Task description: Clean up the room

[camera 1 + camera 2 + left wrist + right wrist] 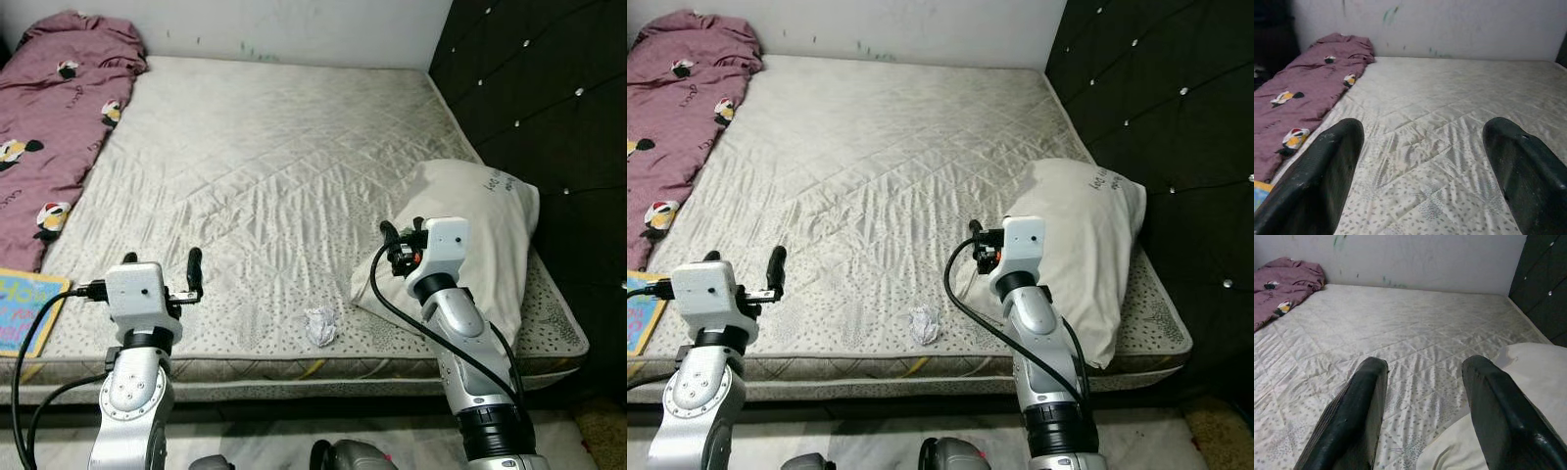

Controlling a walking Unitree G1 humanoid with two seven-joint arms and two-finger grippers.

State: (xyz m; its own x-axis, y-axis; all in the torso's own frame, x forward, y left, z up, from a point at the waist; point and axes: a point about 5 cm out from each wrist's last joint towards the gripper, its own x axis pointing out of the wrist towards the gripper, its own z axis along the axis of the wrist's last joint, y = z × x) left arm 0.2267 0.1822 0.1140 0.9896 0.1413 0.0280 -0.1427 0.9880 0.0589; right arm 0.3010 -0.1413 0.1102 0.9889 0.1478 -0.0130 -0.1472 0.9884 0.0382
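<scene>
Both grippers are held spread, empty, over the quilted grey mattress: left gripper, right gripper; between them lies a crumpled white paper wad, a white pillow beside the right.

A quilted mattress meets a marked white wall and tufted black headboard.

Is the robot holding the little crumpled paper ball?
No, the crumpled paper ball lies on the mattress near its front edge, between the open left gripper and right gripper.
</scene>
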